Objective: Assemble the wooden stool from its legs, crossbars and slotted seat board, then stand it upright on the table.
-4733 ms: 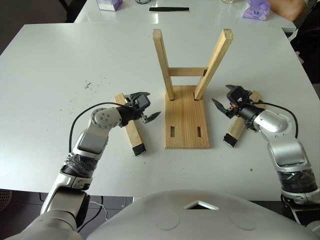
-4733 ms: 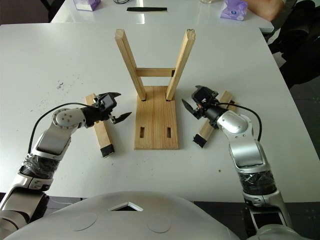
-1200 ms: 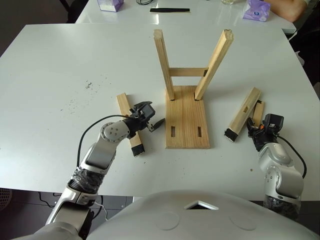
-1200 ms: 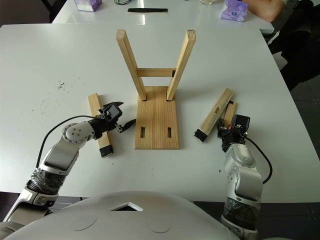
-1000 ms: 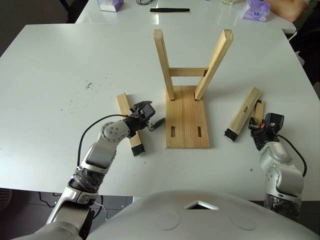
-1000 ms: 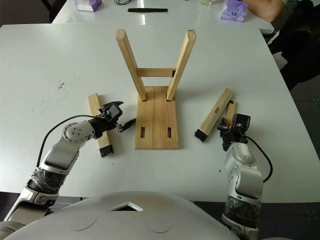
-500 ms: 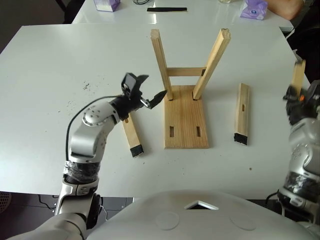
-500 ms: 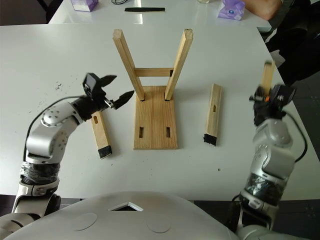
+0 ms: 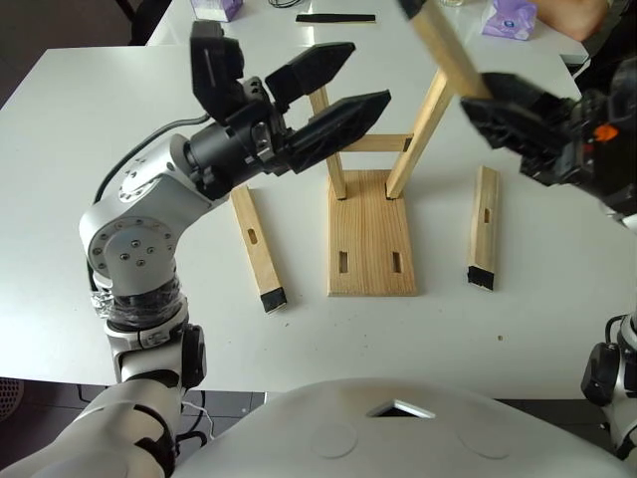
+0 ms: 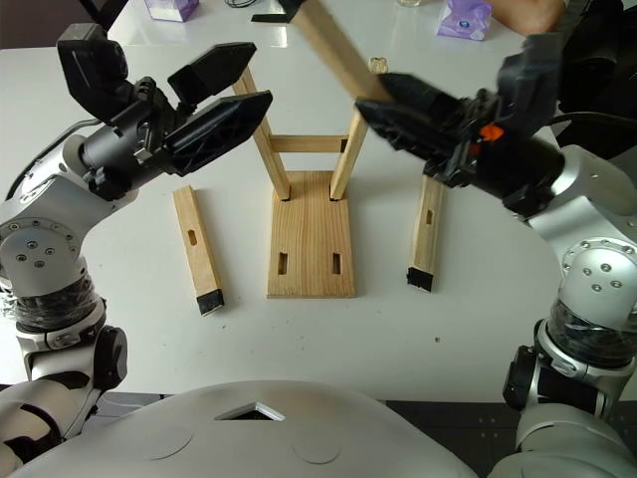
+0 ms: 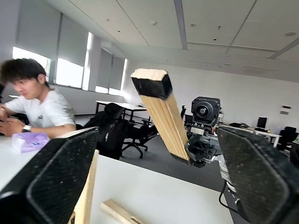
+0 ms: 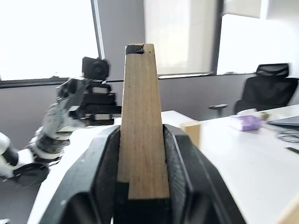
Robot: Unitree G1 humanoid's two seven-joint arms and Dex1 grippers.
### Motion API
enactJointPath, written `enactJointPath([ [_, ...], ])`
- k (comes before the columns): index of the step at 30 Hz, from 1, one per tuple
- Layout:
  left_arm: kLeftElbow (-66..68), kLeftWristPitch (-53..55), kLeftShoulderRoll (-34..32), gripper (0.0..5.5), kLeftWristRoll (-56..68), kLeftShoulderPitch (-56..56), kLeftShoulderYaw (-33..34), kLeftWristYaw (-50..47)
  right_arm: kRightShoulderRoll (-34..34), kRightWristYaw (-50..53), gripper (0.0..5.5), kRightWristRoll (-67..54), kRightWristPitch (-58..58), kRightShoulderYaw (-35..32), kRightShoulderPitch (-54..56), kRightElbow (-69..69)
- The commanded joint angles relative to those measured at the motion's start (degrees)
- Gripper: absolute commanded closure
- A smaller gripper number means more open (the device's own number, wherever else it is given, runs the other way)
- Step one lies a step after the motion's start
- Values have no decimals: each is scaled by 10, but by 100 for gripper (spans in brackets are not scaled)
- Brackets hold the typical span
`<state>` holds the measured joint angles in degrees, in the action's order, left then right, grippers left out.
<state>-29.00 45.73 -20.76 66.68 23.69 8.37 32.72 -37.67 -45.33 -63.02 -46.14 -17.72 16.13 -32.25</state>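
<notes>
The slotted seat board (image 9: 370, 261) lies flat mid-table. Two legs (image 9: 326, 149) (image 9: 420, 139) stand in its far slots, joined by a crossbar (image 9: 376, 142). One loose leg (image 9: 256, 242) lies left of the board, another (image 9: 483, 237) to its right. My left gripper (image 9: 368, 72) hangs open and empty high above the board's left side. My right gripper (image 10: 376, 102) is raised on the right, shut on a short wooden bar (image 10: 326, 42) that slants up and leftward. This dark-ended bar (image 12: 142, 126) sits between the fingers (image 12: 100, 186). It also appears as a bar (image 11: 161, 121) in the left wrist view.
On the far table behind are purple tissue packs (image 9: 510, 18) (image 9: 217, 8) and a black strip (image 9: 336, 18). The white table (image 9: 119, 110) has bare room on its left half and along the front edge.
Both arms have risen high off the table. The right gripper swung its bar up and in toward the centre. The left gripper lifted, still open. Board and standing legs stayed put.
</notes>
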Motion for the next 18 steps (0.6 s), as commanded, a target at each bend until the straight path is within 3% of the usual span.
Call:
enactJointPath([
  [1,4,13,-12,157,-11,-7,-30,-2,-16,-16,419,-9,-4,21,3,1],
  [12,-22,7,-26,157,14,-14,-49,58,-18,-50,419,-128,-50,43,34,57],
  [18,-21,5,-21,157,26,-5,-54,61,-19,-68,419,-121,-57,69,35,63],
])
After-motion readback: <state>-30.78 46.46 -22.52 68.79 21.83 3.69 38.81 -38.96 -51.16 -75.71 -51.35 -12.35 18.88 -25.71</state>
